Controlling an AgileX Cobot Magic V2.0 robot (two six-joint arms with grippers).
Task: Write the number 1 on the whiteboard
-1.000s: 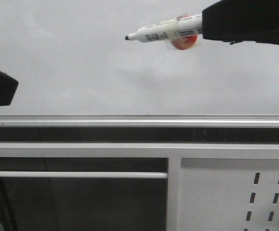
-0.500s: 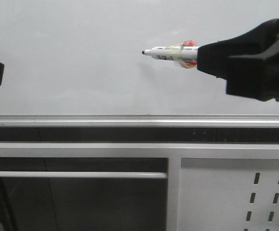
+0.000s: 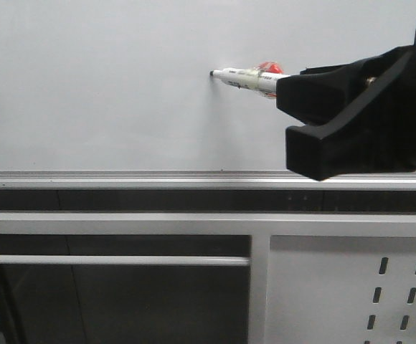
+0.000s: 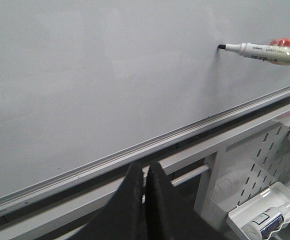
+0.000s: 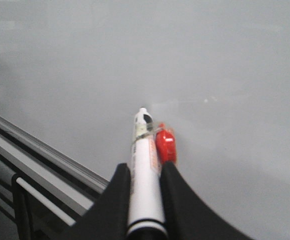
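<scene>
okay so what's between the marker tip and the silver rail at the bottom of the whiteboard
Nothing: in the front view, only bare whiteboard lies between the marker tip and the rail. No stroke is drawn yet.

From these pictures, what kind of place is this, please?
Probably a lab or office test bench for writing. A big whiteboard with a silver rail stands over a slotted panel, where a tray seems to hold a spare pen. The right gripper holds a marker.

A bulky, angular matte-black plastic right claw (image 3: 294, 89) is seen; two smooth, tapered black fingers (image 4: 155, 200) are shown on the left claw (image 4: 144, 172).
</scene>
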